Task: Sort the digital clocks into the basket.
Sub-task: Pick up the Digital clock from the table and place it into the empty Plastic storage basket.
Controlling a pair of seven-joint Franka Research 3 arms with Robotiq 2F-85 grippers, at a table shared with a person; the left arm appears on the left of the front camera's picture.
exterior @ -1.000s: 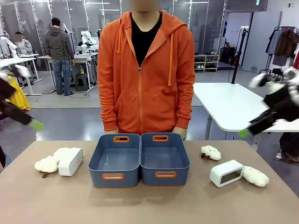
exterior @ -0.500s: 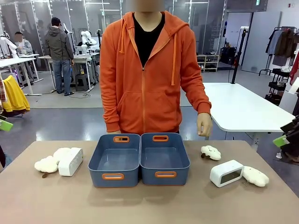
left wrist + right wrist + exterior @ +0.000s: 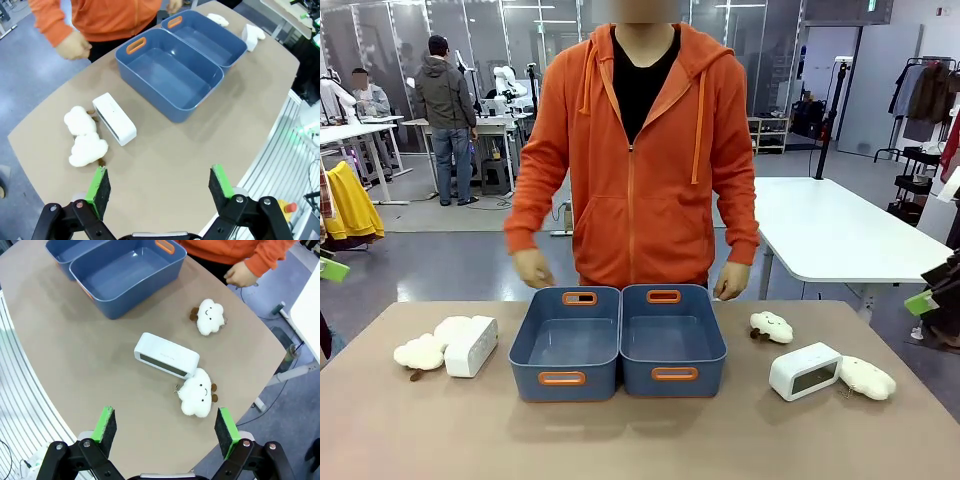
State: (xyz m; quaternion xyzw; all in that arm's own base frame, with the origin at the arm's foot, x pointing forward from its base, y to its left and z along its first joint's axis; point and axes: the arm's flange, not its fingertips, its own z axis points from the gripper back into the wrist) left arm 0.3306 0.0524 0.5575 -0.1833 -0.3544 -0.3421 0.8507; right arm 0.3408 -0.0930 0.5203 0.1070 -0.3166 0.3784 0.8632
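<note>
Two identical dark blue baskets, a left one (image 3: 525,352) and a right one (image 3: 718,345), stand side by side at mid-table, both empty. One white digital clock (image 3: 472,346) lies left of them against two plush toys. The other digital clock (image 3: 805,371) lies to their right. My left gripper (image 3: 160,184) hovers open high above the table, the left clock (image 3: 114,119) ahead of it. My right gripper (image 3: 166,426) is also open and high, with the right clock (image 3: 166,355) ahead. In the front view, only green pads show at the left edge (image 3: 330,267) and right edge (image 3: 920,302).
Cream plush clouds lie by the left clock (image 3: 420,352) and on the right (image 3: 771,326), (image 3: 866,378). A person in an orange hoodie stands at the far edge, one hand (image 3: 532,268) behind the left basket and the other hand (image 3: 731,282) behind the right one.
Both arms swung out of the table area to the picture's edges. The person moved both hands outward from the far rims of the baskets. Clocks and toys have not moved.
</note>
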